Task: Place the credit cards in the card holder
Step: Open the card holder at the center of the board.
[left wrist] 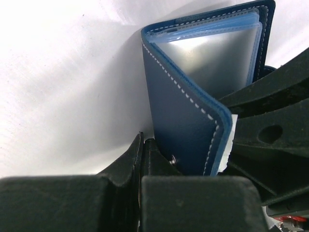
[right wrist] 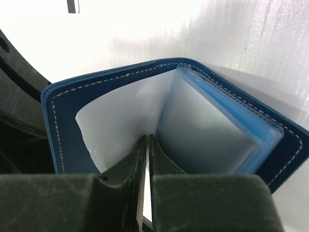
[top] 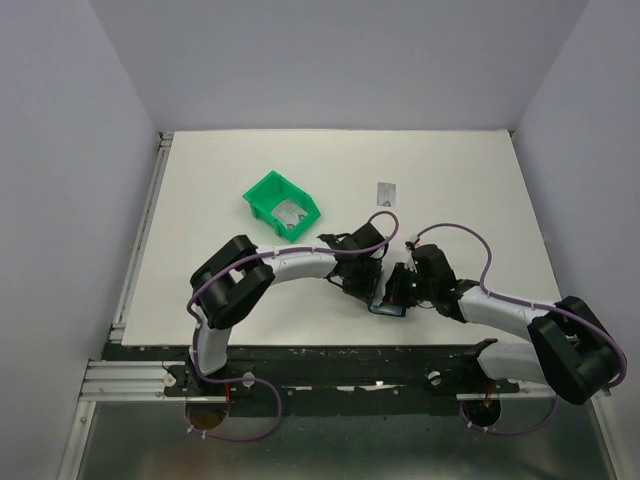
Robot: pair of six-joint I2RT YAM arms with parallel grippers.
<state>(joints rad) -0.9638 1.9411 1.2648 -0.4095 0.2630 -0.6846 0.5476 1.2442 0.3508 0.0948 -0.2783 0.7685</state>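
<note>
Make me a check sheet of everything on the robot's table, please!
Surface: white table, no spills seen.
Job's things: blue card holder open between the grippers; no credit card inside it yet; a loose card lying further back.
Clutter: green bin, something pale inside.
Grippers: left gripper shut at the holder's edge; right gripper shut on the holder's inner sleeve.
Cables: purple cables looping along both arms.
Surroundings: pale walls on three sides.

The navy, white-stitched card holder [right wrist: 63, 121] stands open before me, clear blue-edged sleeves fanned. I pinch a pale inner sleeve [right wrist: 146, 193] edge-on at its fold; a credit card [top: 387, 193] lies flat, well apart.
</note>
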